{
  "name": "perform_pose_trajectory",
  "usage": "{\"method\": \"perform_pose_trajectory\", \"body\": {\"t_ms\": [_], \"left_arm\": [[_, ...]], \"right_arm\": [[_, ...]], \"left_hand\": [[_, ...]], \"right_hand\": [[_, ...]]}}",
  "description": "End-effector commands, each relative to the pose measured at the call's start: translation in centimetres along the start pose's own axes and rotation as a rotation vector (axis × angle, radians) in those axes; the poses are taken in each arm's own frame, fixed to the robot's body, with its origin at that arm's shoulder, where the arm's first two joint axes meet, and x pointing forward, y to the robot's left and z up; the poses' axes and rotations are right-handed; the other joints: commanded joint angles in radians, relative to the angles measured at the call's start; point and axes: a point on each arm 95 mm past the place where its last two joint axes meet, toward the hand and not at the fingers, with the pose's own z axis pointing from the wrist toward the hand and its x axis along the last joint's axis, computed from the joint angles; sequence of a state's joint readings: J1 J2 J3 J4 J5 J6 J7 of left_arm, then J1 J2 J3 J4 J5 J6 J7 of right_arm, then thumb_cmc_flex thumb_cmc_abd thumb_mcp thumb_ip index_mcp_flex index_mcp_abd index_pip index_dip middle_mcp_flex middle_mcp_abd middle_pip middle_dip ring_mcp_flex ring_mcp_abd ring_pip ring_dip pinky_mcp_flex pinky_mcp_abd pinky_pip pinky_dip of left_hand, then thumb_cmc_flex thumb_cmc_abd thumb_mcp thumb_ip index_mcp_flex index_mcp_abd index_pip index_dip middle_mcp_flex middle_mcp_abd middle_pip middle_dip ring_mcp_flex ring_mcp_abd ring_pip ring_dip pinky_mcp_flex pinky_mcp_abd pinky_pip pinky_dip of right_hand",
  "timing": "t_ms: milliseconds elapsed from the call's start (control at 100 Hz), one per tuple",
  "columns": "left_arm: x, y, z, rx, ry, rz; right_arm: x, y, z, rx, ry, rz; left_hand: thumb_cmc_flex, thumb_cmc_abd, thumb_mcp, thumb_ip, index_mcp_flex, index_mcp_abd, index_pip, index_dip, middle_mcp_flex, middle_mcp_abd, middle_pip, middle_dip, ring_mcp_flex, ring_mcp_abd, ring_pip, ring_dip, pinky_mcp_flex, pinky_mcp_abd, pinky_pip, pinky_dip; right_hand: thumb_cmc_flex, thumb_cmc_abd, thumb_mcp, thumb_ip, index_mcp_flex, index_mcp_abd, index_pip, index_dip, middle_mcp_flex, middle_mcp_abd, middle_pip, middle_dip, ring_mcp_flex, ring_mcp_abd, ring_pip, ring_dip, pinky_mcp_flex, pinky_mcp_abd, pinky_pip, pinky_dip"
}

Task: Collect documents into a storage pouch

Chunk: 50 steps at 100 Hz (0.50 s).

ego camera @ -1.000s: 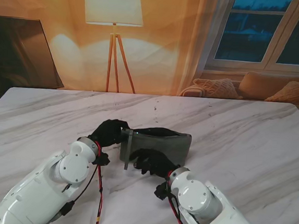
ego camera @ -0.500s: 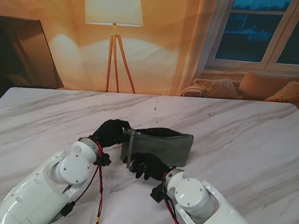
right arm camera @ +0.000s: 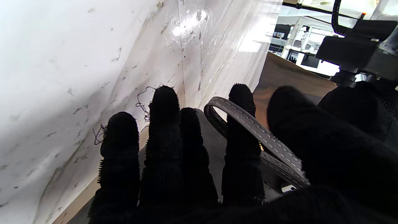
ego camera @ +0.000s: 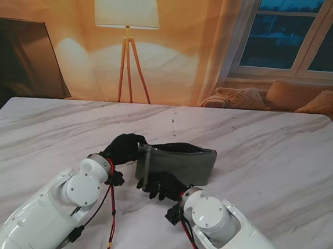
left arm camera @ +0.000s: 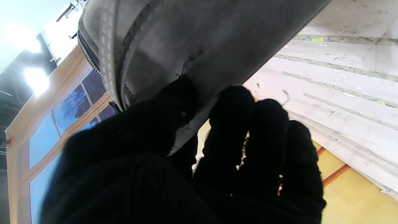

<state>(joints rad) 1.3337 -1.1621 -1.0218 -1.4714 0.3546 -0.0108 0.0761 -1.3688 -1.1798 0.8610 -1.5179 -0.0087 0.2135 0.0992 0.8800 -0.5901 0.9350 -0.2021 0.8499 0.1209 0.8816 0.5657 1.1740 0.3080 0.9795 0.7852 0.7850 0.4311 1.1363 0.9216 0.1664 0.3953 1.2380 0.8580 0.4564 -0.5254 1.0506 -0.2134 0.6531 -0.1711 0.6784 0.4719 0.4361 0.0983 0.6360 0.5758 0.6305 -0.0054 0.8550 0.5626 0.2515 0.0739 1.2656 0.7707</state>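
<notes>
Stand view showed you the dark grey leather zip pouch (ego camera: 177, 163) lying near the middle of the white marble counter (ego camera: 281, 152). Your left hand (ego camera: 122, 148), black-gloved, sat at the pouch's nine o'clock end, and in the left wrist view its fingers (left arm camera: 231, 124) were clenched on that end's edge. Your right hand (ego camera: 162, 185) rested at the pouch's six o'clock side; the right wrist view showed its fingers (right arm camera: 241, 146) open around the pouch's stitched grey strap (right arm camera: 248, 127).
</notes>
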Motion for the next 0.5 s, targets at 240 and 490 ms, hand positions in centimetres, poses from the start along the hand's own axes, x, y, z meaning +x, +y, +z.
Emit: {"method": "perform_pose_trajectory", "body": {"t_ms": [240, 490], "left_arm": [[-0.1, 0.4, -0.3, -0.039, 0.011, 0.017], [-0.5, 0.2, -0.8, -0.059, 0.022, 0.051]], "right_arm": [[-0.1, 0.0, -0.5, -0.056, 0.010, -0.034], [0.4, 1.5, -1.7, -0.185, 0.051, -0.084]], "left_hand": [[0.061, 0.058, -0.028, 0.048, 0.006, -0.065, 0.077, 0.053, -0.032, -0.042, -0.001, 0.003, -0.035, 0.046, -0.017, 0.006, -0.050, -0.064, 0.033, 0.015], [0.073, 0.070, -0.047, 0.051, -0.003, -0.079, 0.082, 0.073, -0.050, -0.049, -0.010, 0.015, -0.051, 0.037, -0.036, 0.007, -0.065, -0.068, 0.023, 0.009]], "right_hand": [[-0.023, -0.069, 0.001, -0.063, 0.226, 0.171, 0.376, 0.242, 0.232, 0.042, 0.118, 0.043, 0.114, 0.018, 0.120, 0.029, 0.092, 0.006, 0.100, 0.039], [-0.138, 0.032, 0.002, 0.075, 0.504, 0.236, 0.449, 0.476, 0.586, 0.106, 0.271, 0.108, 0.460, 0.055, 0.411, 0.001, 0.396, 0.058, 0.435, -0.033]]}}
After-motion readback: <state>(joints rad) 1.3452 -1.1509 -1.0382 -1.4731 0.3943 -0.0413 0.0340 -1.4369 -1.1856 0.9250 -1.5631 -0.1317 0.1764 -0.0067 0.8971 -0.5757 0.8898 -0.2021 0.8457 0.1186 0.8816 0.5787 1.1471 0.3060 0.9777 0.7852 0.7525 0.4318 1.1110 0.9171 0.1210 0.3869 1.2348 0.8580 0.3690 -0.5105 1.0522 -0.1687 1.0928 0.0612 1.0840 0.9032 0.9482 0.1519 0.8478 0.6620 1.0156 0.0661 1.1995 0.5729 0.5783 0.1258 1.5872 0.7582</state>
